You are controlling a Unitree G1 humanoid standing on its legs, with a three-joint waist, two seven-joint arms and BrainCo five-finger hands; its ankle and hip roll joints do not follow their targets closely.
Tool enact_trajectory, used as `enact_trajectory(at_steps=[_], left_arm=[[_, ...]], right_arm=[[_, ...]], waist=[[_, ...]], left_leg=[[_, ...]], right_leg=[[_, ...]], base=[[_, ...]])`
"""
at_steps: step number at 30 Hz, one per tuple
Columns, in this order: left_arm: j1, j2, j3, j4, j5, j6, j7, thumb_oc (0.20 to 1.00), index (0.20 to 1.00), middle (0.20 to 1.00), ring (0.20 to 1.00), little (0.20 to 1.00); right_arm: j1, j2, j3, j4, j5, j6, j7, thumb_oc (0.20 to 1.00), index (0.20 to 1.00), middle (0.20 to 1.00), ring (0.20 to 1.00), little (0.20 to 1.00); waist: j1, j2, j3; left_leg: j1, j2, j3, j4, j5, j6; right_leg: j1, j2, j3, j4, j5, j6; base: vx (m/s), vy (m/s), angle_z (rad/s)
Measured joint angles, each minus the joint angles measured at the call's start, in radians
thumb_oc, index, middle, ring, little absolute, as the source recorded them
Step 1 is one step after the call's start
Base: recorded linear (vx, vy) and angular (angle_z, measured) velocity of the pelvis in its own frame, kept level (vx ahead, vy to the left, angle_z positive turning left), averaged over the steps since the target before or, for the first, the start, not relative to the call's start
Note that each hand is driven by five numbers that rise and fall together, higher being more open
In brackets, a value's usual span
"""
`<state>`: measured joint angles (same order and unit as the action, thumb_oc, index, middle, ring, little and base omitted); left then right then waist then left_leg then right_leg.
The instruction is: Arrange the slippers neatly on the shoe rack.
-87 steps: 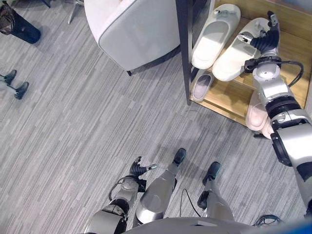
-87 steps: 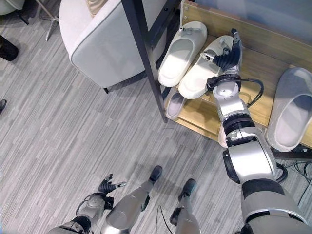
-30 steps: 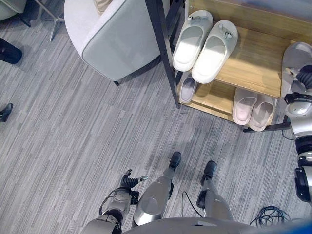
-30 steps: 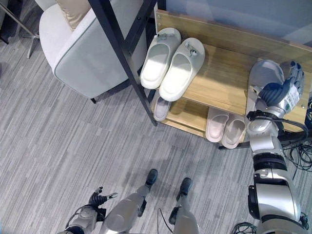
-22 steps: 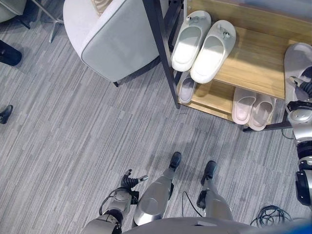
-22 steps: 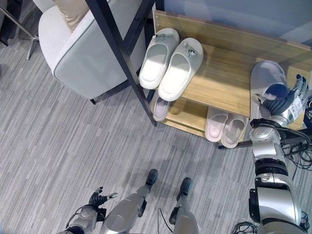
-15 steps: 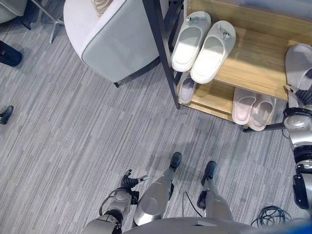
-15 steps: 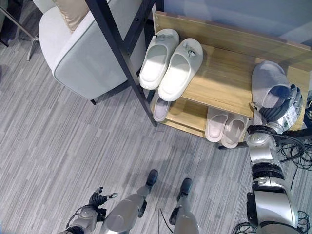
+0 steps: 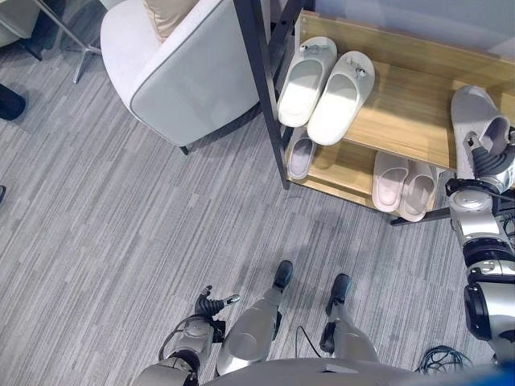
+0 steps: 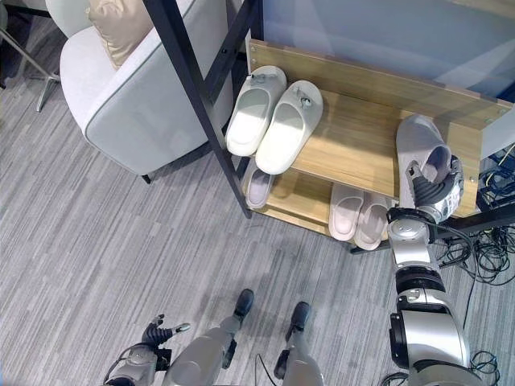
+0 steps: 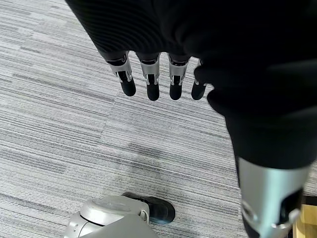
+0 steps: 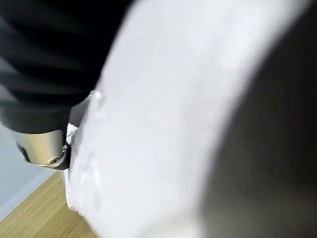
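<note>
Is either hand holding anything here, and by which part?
The right hand grips the grey slipper at its heel end on the top shelf. The left hand holds nothing.

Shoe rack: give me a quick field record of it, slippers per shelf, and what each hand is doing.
top shelf: white slipper pair side by side at the rack's left end; grey slipper at the right end
lower shelf: pink slipper pair, one small grey slipper
right hand: at the grey slipper's heel opening, fingers reaching into it; grip unclear
left hand: low over the floor, fingers relaxed, holding nothing
beside rack: white armchair
</note>
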<state>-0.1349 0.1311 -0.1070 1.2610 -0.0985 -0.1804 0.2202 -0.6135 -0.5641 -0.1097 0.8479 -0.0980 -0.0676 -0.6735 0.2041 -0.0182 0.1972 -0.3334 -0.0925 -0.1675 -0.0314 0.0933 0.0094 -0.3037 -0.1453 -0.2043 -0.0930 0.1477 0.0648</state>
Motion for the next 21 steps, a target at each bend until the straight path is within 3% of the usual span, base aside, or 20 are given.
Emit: enact_trajectory(at_steps=[4,6,10,11,15,21], left_arm=[[0.000,0.000,0.000,0.000,0.000,0.001,0.000,1.000,1.000,1.000,1.000,1.000],[0.001,0.002,0.000,0.000,0.000,0.002,0.005,1.000,1.000,1.000,1.000,1.000],[-0.003,0.002,-0.001,-0.003,0.001,0.002,0.004,1.000,1.000,1.000,1.000,1.000],[0.000,0.001,-0.002,-0.014,0.001,0.001,0.004,1.000,1.000,1.000,1.000,1.000],[-0.001,-0.002,0.003,-0.044,0.002,0.001,0.004,1.000,1.000,1.000,1.000,1.000],[0.000,0.001,0.048,-0.071,0.002,0.001,0.000,1.000,1.000,1.000,1.000,1.000]], right_arm=[[0.028,0.007,-0.002,-0.036,-0.026,0.002,-0.002,0.200,0.200,0.200,0.200,0.200],[0.074,0.072,-0.025,-0.159,-0.035,0.006,0.009,0.200,0.200,0.200,0.200,0.200],[0.116,0.095,0.000,-0.257,-0.062,0.005,0.046,0.200,0.200,0.200,0.200,0.200],[0.159,0.112,-0.006,-0.382,-0.081,0.019,0.062,0.200,0.200,0.200,0.200,0.200],[0.222,0.159,0.018,-0.638,-0.161,-0.032,0.107,0.200,0.200,0.200,0.200,0.200],[0.264,0.164,0.046,-0.770,-0.162,-0.060,0.200,0.200,0.200,0.200,0.200,0.200]], waist=[[-0.004,0.000,0.000],[-0.020,0.000,0.000],[-0.024,0.000,0.003],[-0.021,0.003,0.010],[-0.020,0.008,0.035],[-0.024,0.008,0.069]], left_leg=[[0.000,0.000,0.000,0.000,0.000,0.000],[0.001,0.001,0.004,-0.001,0.001,0.001],[0.002,0.003,0.009,-0.002,0.000,0.001],[0.003,0.004,0.010,-0.003,0.001,0.001],[0.010,0.006,0.020,-0.004,0.001,0.001],[0.043,0.009,0.022,-0.016,0.001,-0.001]], right_leg=[[0.000,0.000,0.000,0.000,0.000,0.000],[-0.001,0.001,0.002,0.000,0.001,0.000],[-0.002,0.002,0.005,0.000,0.001,0.000],[-0.003,0.003,0.010,0.000,0.002,-0.001],[0.001,0.005,0.023,0.000,0.004,-0.002],[0.026,0.003,0.025,0.000,0.003,-0.002]], base=[[0.00,0.000,0.00],[-0.02,-0.008,-0.04],[0.00,-0.008,-0.02],[-0.03,-0.024,-0.07],[-0.02,-0.042,-0.06],[-0.02,-0.035,-0.01]])
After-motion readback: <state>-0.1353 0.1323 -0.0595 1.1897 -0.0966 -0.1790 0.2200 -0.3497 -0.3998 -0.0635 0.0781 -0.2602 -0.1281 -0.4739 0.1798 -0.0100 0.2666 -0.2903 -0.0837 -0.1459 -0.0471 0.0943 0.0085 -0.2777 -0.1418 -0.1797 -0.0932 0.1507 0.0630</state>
